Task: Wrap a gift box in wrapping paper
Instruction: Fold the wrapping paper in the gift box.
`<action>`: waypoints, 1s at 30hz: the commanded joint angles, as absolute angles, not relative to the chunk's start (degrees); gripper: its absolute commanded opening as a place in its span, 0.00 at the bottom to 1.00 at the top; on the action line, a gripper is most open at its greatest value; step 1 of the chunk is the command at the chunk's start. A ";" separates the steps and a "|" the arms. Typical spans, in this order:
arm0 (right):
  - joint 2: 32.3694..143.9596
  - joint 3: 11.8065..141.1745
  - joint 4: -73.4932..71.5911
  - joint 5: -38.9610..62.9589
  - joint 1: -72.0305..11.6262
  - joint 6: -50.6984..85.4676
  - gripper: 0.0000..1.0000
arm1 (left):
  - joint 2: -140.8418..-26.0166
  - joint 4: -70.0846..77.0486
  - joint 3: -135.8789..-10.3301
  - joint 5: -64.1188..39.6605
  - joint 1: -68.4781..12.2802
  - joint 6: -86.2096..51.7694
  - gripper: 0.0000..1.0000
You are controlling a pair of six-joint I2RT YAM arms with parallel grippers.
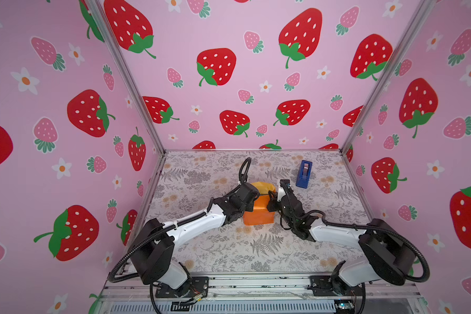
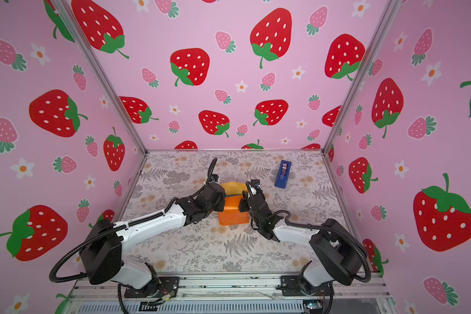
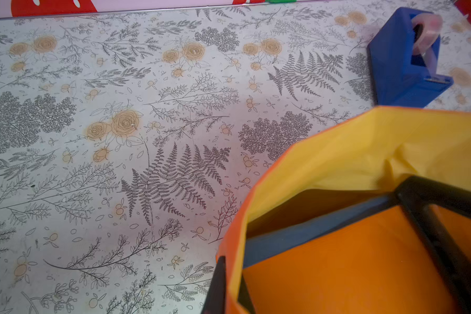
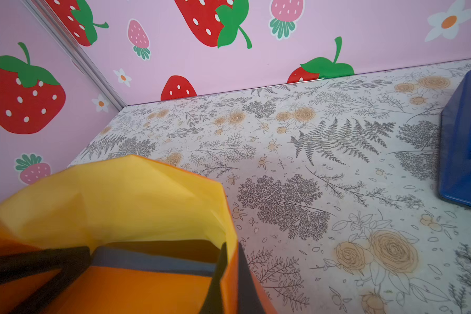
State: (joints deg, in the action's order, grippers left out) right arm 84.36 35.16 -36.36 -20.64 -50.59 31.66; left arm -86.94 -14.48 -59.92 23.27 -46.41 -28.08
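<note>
Left wrist view: the left pincer (image 3: 229, 288) is closed on the 9 o'clock wall of the wrapping paper (image 3: 351, 266), with paper between its fingers. The right pincer (image 4: 230, 277) pinches the 3 o'clock wall likewise. The gift box (image 3: 310, 233) sits inside the paper at mid-table (image 1: 256, 252), only a navy strip showing. A pale flap stands up at 12 o'clock. A blue tape dispenser (image 1: 304, 174) stands apart at 1 o'clock.
</note>
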 commanded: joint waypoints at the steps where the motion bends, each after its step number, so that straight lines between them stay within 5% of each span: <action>1: 83.86 35.20 -34.68 -22.40 -51.06 32.02 0.00 | -84.20 -13.43 -60.96 21.17 -47.09 -26.83 0.24; 4: 83.58 35.11 -34.28 -22.82 -50.98 31.91 0.00 | -80.77 -14.81 -61.67 20.40 -46.87 -25.62 0.53; 8: 83.34 34.76 -34.19 -22.79 -50.89 31.99 0.00 | -74.13 -17.80 -60.99 19.78 -44.60 -25.88 0.62; 15: 83.56 34.82 -33.84 -22.31 -50.80 32.17 0.00 | -66.89 -17.93 -52.73 3.37 -29.90 -34.19 0.55; 30: 84.75 36.34 -33.82 -21.02 -50.76 32.74 0.00 | -75.15 -0.35 -43.81 -10.02 -29.50 -40.96 0.41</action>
